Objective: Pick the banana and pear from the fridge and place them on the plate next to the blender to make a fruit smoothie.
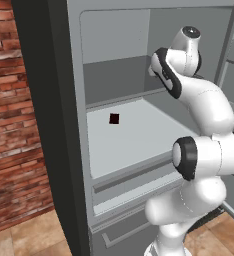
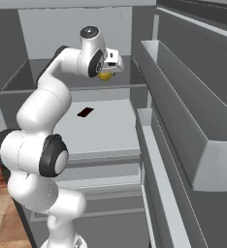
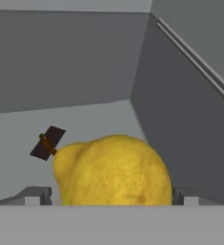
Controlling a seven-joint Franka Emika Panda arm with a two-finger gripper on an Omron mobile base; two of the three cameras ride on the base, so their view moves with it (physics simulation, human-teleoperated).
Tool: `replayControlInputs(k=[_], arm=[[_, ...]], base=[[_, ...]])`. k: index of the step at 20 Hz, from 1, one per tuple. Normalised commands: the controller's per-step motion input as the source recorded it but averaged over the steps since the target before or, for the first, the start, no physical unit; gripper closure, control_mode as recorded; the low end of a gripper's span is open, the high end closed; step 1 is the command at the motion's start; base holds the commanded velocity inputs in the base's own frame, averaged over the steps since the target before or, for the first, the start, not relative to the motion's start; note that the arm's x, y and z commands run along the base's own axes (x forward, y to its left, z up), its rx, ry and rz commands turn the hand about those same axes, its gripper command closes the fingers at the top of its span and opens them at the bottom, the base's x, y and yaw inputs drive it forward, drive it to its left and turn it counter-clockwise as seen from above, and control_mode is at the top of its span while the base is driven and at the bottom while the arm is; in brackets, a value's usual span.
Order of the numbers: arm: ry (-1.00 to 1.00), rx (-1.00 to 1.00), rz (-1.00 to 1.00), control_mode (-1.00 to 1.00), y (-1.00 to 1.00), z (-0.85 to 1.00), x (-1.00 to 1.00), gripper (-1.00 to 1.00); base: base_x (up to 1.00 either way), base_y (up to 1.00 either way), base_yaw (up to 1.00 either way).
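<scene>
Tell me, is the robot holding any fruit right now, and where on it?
The pear is held. In the hand view the pear sits between the jaws, which are closed on its wide body.

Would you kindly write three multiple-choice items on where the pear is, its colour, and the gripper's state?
1. Where is the pear?
A. Above a fridge shelf, between the gripper fingers
B. In a door bin
C. On the floor

2. What colour is the pear?
A. Green
B. Yellow
C. Red

3. How do the jaws stand?
A. Shut on nothing
B. Closed on the pear, one either side
C. Closed on the small dark square

Answers: 1 A, the hand view shows the pear held above the shelf with a finger at each side. 2 B, its skin is yellow. 3 B, the fingers are closed on the pear.
</scene>
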Motion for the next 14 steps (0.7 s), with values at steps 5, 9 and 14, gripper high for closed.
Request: replayControlInputs(k=[5,9,14], arm=[[0.00,-0.01,0.02,-1.00,0.00,-0.23,0.26,1.00],[0.00,0.00,0.00,-1.00,0.00,-0.15,-0.17,1.00],[-0.15,0.01,0.00,-1.00,0.00,0.10,-0.89,1.00]], base=[[0.00,0.00,0.00],[0.00,0.00,0.00],[0.00,0.00,0.00]])
